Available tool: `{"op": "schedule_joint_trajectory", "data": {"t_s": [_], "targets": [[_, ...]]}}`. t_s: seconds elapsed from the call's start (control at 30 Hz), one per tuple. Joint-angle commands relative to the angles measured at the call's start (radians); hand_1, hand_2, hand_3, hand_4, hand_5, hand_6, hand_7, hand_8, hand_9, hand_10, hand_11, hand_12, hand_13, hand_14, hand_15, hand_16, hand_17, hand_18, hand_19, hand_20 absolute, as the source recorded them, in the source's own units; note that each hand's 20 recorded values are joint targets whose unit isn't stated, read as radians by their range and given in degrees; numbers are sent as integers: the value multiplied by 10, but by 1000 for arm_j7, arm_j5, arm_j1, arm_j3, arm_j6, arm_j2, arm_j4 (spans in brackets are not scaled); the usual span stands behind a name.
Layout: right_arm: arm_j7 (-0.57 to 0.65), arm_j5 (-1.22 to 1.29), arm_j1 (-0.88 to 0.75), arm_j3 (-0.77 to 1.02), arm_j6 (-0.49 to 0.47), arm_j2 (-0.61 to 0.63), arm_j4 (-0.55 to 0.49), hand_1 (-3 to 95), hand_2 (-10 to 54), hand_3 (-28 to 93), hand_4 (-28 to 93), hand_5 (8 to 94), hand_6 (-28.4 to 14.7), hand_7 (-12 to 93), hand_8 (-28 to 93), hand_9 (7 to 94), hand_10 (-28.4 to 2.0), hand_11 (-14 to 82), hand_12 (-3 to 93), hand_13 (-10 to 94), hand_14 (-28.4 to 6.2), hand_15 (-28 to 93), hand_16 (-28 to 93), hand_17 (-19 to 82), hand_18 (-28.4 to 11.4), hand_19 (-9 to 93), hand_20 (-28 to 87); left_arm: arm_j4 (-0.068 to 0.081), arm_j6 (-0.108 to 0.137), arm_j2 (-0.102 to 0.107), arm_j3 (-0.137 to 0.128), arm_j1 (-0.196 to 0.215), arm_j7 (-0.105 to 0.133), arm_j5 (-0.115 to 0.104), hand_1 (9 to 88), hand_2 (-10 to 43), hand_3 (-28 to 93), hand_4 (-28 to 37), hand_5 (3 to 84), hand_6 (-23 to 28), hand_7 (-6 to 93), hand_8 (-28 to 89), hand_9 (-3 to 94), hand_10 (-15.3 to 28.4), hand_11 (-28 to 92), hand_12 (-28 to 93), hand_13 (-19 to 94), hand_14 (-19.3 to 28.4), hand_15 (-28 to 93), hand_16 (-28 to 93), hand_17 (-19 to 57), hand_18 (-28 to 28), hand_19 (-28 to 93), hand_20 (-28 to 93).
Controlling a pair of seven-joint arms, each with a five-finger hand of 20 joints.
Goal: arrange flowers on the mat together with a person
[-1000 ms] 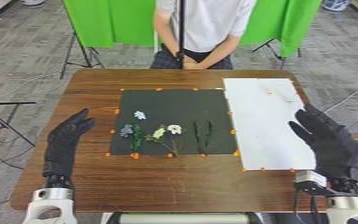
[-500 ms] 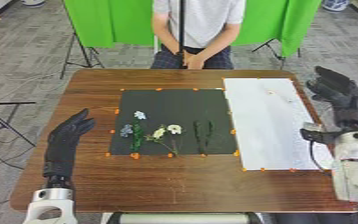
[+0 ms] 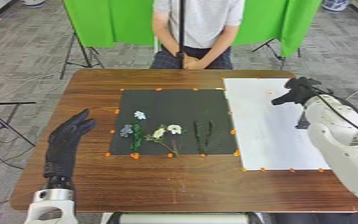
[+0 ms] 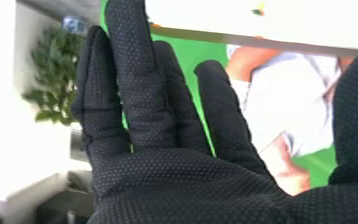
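My right hand [image 3: 297, 91] is over the far right part of the white mat in the head view, near small flower pieces [image 3: 270, 93]. In the right wrist view the right hand [image 4: 171, 175] has its fingers straight and the thumb apart, holding nothing; a small orange and green piece [image 4: 259, 9] lies on the white surface beyond. My left hand [image 3: 67, 137] stays open over the table's left side. On the dark mat [image 3: 171, 100] lie a light blue flower [image 3: 140, 115], a grey-blue flower [image 3: 127, 131], pale yellow and white flowers [image 3: 159, 133] and green stems [image 3: 202, 137].
The white mat [image 3: 269, 135] adjoins the dark mat on the right. Orange markers edge both mats on the brown table [image 3: 131, 185]. A person sits across the table with clasped hands [image 3: 193, 63], off the mats.
My right arm has swung forward and inward, bringing the right hand from beside the table's right edge to above the white mat's far end. The left hand and the flowers on the dark mat stay put.
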Motion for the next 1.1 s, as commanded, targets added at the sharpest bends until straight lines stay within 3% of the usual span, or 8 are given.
{"op": "schedule_joint_trajectory", "data": {"t_s": [0.03, 0.33, 0.6, 0.9, 1.1], "targets": [[14, -48, 91, -78, 57, 1, 65, 245, -95, 635, -281, 442, -19, 86, -71, 579, -191, 108, 202, 696, -138, 308, 242, 331, -221, 651, 411, -1, 6, -5, 5, 14, 2, 1, 213, -57, 719, -201, 465, 33, 111, -60, 478, 141, 160, 127, 375, 164, 134, 4, 65, 106, 66, 151], [54, -61, 122, -104, 82, -48, 186, 299, -95, 628, -271, 537, 3, 127, -91, 718, -165, 155, 201, 802, -92, 366, 259, 401, -217, 750, 441, -1, 6, -6, 6, 16, 3, 0, 213, -58, 721, -202, 466, 34, 111, -60, 478, 141, 160, 127, 374, 165, 133, 3, 65, 106, 65, 151], [57, -21, 101, -74, 92, -80, 244, 318, -95, 625, -249, 570, 11, 136, -97, 758, -153, 163, 199, 858, -68, 377, 277, 447, -206, 799, 431, 2, 5, -5, 6, 11, -1, 0, 214, -56, 720, -202, 466, 34, 111, -61, 478, 141, 159, 127, 374, 165, 133, 4, 65, 106, 65, 151], [32, 18, 87, -115, 265, -87, 286, 460, -95, 659, -261, 638, 42, 180, -116, 817, -111, 179, 195, 909, -32, 396, 297, 501, -176, 856, 401, 7, 2, -3, 10, 2, -7, -1, 214, -56, 720, -201, 467, 35, 110, -60, 478, 140, 160, 127, 374, 165, 133, 4, 65, 106, 65, 151], [22, 26, 85, -151, 398, -75, 300, 600, -95, 555, -246, 755, 48, 208, -5, 904, -79, 69, 339, 936, -16, 430, 306, 531, -164, 902, 367, 2, 5, -4, 8, 10, -6, -1, 214, -56, 720, -202, 466, 35, 110, -60, 478, 140, 159, 127, 374, 165, 135, 4, 65, 106, 65, 152]]}}
